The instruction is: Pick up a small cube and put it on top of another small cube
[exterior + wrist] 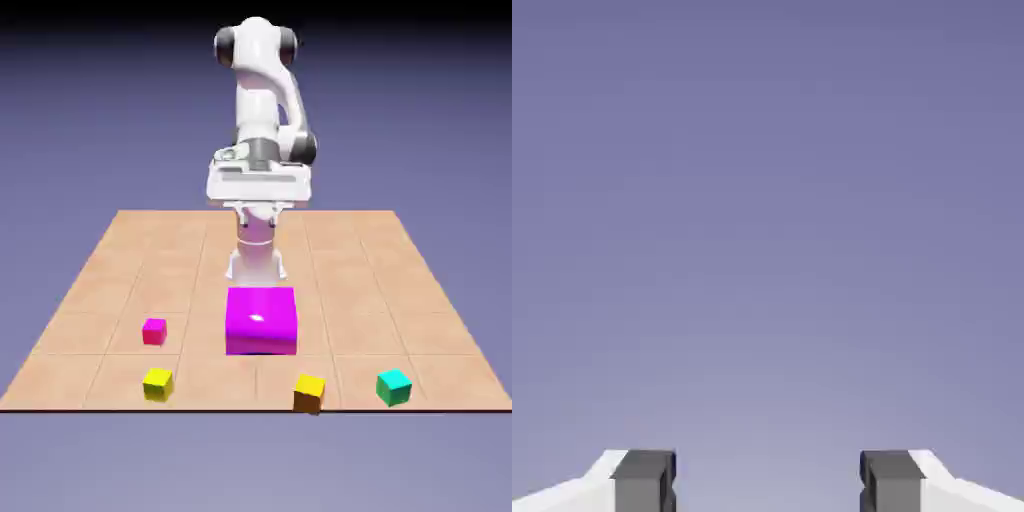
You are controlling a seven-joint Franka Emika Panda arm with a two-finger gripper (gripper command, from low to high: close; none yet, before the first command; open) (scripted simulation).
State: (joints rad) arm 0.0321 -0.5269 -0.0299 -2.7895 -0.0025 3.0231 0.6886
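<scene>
A: Gripper (pixel 768 482) state?

B: Jaws apart, nothing between them. Hand view shows the two grey fingertips (pixel 644 480) at the bottom edge with a wide gap, only plain blue-violet backdrop past them. No cube in that view at all.

A: Where's the gripper in the exterior view?

B: Can't pick out the fingers there. The white arm (pixel 258 100) is folded up over the far edge of the table (pixel 120 260), the wide hand block (pixel 258 182) facing the camera. Hand is well above the tabletop, touching nothing.

A: Lemon-yellow cube?

B: The lemon-yellow cube (pixel 158 383) sits on the table near the front edge, well below the jaws and off toward the exterior view's left. Well apart from the hand. Flat on the surface, nothing on it.

A: Teal cube?

B: The teal cube (pixel 394 386) is also in the front row, below the jaws and off toward the exterior view's right. Bare top. Well apart from the lemon-yellow one.

A: Other stuff?

B: Big magenta block (pixel 261 320) lies nearest the hand, roughly in line below it, nearer the camera. Small magenta cube (pixel 154 331) is to that block's left in the exterior view. Golden-yellow cube (pixel 310 391) sits at the front edge, between the lemon-yellow and teal cubes, nearer the teal. None of them touch.
</scene>
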